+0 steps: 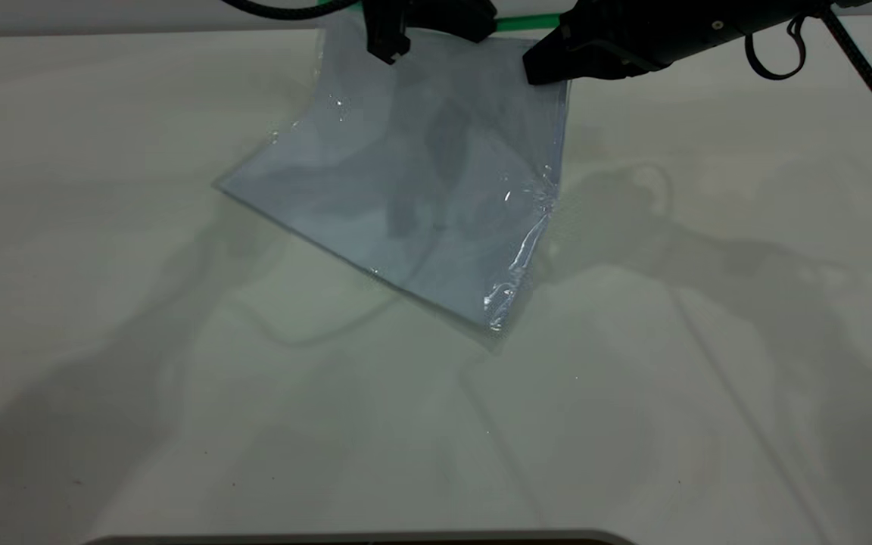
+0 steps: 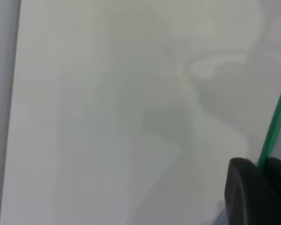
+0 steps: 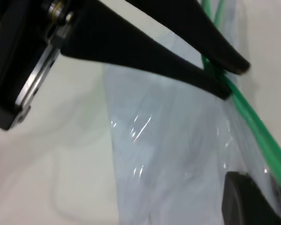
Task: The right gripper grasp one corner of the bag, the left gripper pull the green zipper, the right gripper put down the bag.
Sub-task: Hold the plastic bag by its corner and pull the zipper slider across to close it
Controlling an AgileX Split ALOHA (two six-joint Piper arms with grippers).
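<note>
Bare worktop (image 1: 179, 424) filled the near part of the exterior view, with only shadows on it. Farther back the bag (image 1: 421, 189) hung at a slant from its top edge, its lower corner resting on or just above the worktop. It looked light and limp: thin clear plastic, creased and glinting along one side, likely slippery to the touch and apt to sag or twist wherever it was not held. The stiffer top edge seemed the sound place to take it, at a corner and on the slider.

Both arms reached in from the far side. The right tool (image 1: 549, 64), (image 3: 227, 77) slanted down, its tapered jaws closed thin on the bag's upper corner at the zipper (image 1: 527, 23), (image 3: 253, 126). The left tool (image 1: 390, 45), (image 2: 262, 187) pointed down at the same edge, farther along, near the middle. In its wrist view the green strip (image 2: 276, 117) ran between its two pads, which looked pinched on it; the slider itself could not be made out.
</note>
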